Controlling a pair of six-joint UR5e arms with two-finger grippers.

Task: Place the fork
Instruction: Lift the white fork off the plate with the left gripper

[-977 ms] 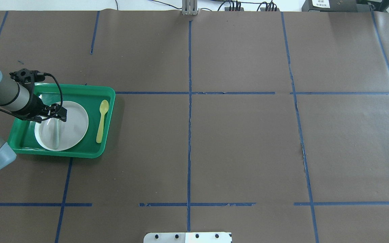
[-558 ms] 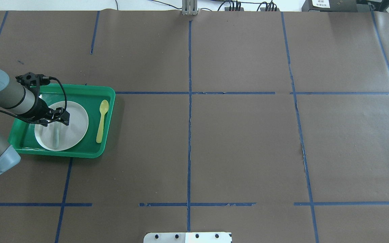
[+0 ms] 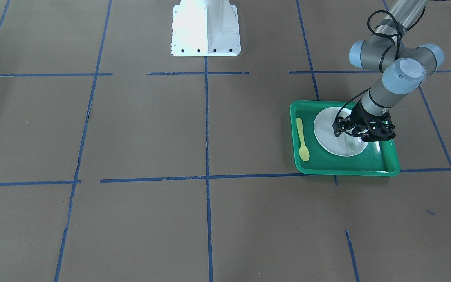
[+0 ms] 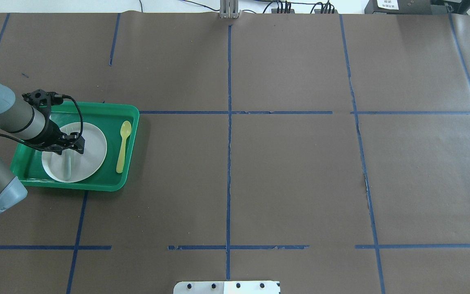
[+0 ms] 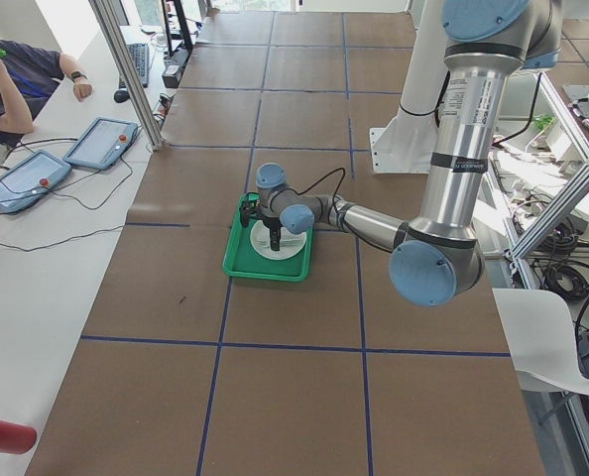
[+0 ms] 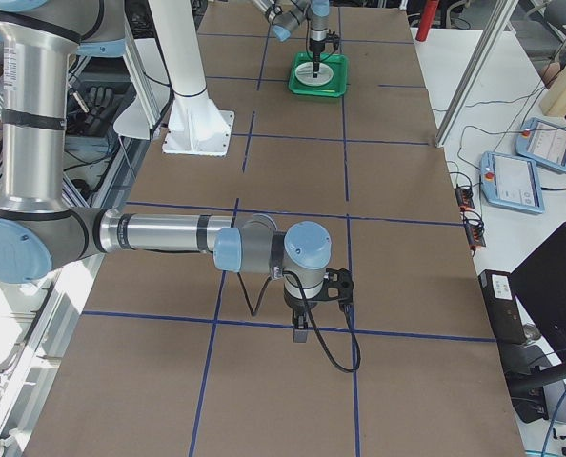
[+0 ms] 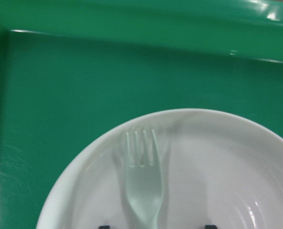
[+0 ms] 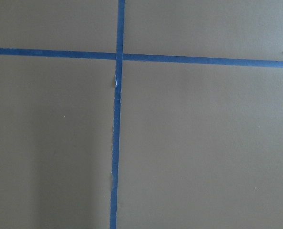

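The pale white-grey fork (image 7: pixel 142 181) lies flat on the round white plate (image 4: pixel 92 143) in the green tray (image 4: pixel 96 107). Its tines point to the tray's far rim, and its handle (image 4: pixel 67 168) shows below the gripper in the overhead view. My left gripper (image 4: pixel 71 148) hangs low over the plate (image 3: pixel 335 133), open, with one dark fingertip on each side of the fork's neck. My right gripper (image 6: pixel 300 328) shows only in the exterior right view, over bare table, and I cannot tell if it is open or shut.
A yellow plastic spoon (image 4: pixel 123 146) lies in the tray to the right of the plate, also seen in the front view (image 3: pixel 302 139). Brown paper with blue tape lines (image 4: pixel 229 122) covers the table. The white robot base (image 3: pixel 206 27) stands at the robot's edge.
My left gripper has shifted slightly toward the robot over the plate and now covers more of the fork. The fork, plate and spoon have not moved.
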